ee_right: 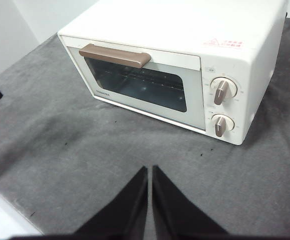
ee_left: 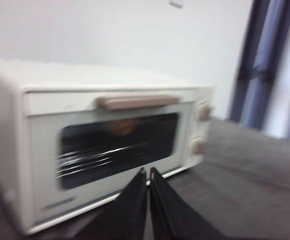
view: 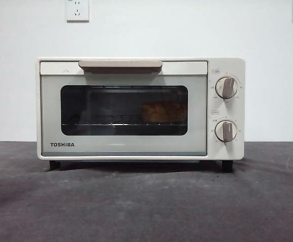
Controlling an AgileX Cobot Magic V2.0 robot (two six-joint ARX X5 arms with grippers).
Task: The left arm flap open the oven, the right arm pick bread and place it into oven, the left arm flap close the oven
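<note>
**Bread inside, door shut, both arms clear of the oven**

The oven (view: 140, 108) stands square on the dark grey surface (view: 146, 206), its door upright and flush with the body, the beige handle (view: 120, 65) along the door's top edge. Through the dark glass the bread (view: 162, 112) rests on the wire rack (view: 121, 123), toward the knob side of the cavity. It sits well in from the glass, which would let the door swing up without catching it.

The left gripper (ee_left: 147, 172) hangs in front of the oven, level with the door's upper part but apart from it. Its fingers (ee_left: 135, 200) are pressed together into a single wedge, holding nothing. That narrow closed tip suits pushing or hooking a door rather than grasping one. The left wrist view is blurred, so fine detail of the door edge cannot be read there.

The right gripper (ee_right: 149, 172) hovers higher and further out over the surface, well apart from the oven and looking down at its door and two knobs (ee_right: 219, 90). Its fingers (ee_right: 130, 205) are also together and empty.

Judging from the shut door with the loaf behind it, the task appears complete, or very nearly so. What remains is likely only for the arms to rest away from the oven.
</note>
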